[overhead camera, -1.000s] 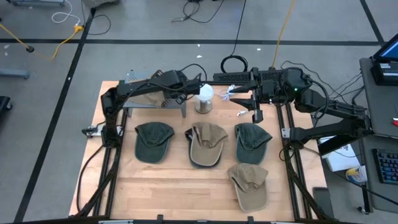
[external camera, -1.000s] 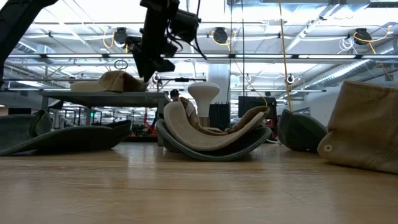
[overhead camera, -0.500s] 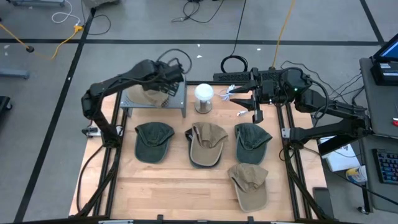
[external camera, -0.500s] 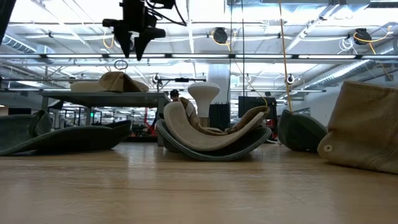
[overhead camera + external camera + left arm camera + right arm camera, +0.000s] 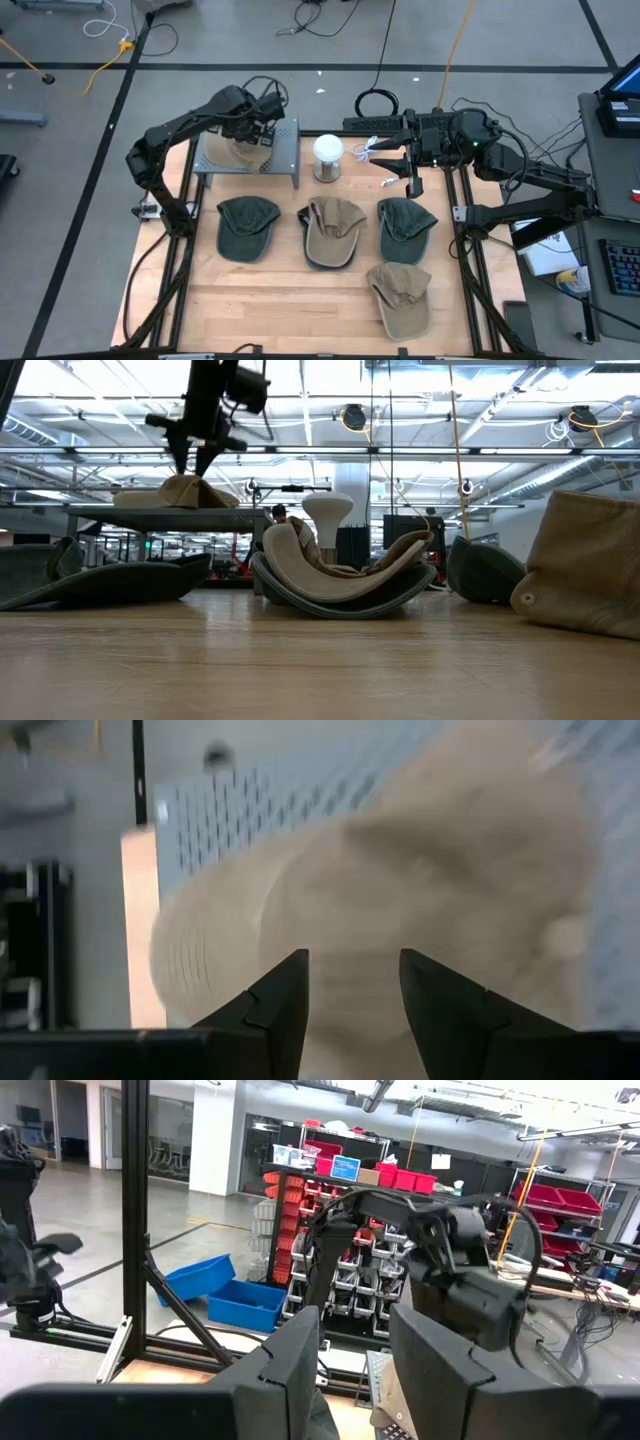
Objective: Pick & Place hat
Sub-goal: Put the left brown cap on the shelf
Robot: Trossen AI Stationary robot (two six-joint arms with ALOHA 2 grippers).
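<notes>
- The left tool (image 5: 193, 460) hangs directly above the tan hat (image 5: 232, 150) on the perforated shelf (image 5: 282, 155) near the surface's far left corner. Its fingers are spread with nothing between them, and the tips stand just over the crown.
- In the left wrist view the hat (image 5: 400, 880) fills the frame behind the fingers (image 5: 285, 995), so the aim looks good: angled down, crown between the tips.
- The step in hand appears to be grasping this hat. To do it well, pinch a fold of crown fabric rather than the stiff brim, which would likely slide or tip.
- Lower gently; the fabric is soft and will give, but pressing onto the shelf could jam the tips in its holes.
- Close fully before lifting, then rise straight up to clear the shelf.
- The right tool (image 5: 412, 178) waits near the far right edge, above the surface (image 5: 300, 300); its fingers (image 5: 290, 1370) are parted and empty.
- Other hats lie in a row mid-surface; leave them.
</notes>
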